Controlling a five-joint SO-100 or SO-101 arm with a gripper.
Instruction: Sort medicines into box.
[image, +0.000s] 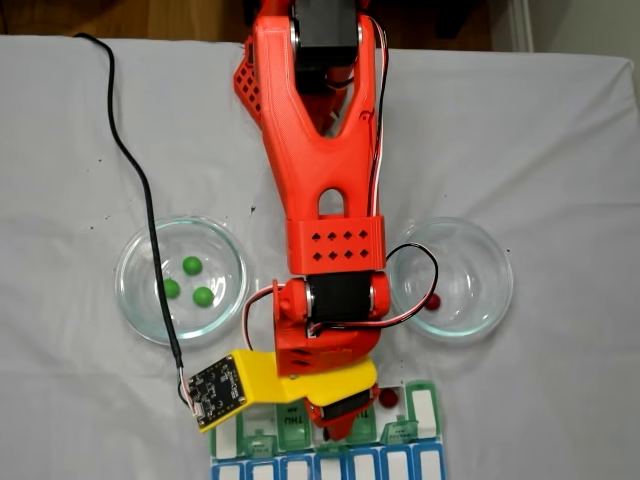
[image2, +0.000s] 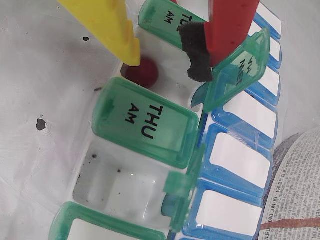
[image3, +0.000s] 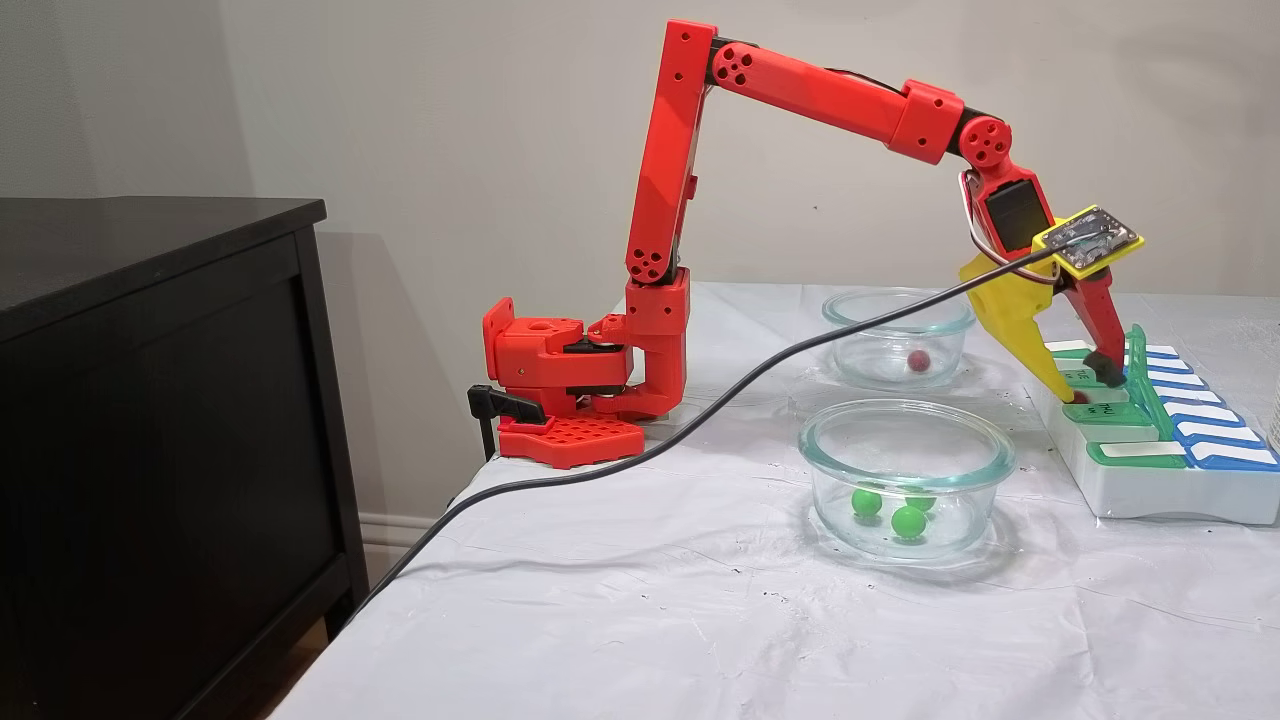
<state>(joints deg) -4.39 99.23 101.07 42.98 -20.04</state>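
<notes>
Hand (image2: 167, 67) partly open over the box (image2: 240, 165); could bump red pill (image2: 142, 72) out, yellow tip touching it.

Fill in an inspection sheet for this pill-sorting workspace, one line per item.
Surface: white cloth-covered table, lightly speckled.
Job's things: three green ball pills in one clear glass bowl; one dark red pill in the other glass bowl; another dark red ball pill in an open compartment of the green-and-blue pill organizer; another also at the organizer.
Clutter: printed paper.
Pincer: open, over the organizer.
Cables: black cable across the table.
Surroundings: dark cabinet, beige wall.
</notes>
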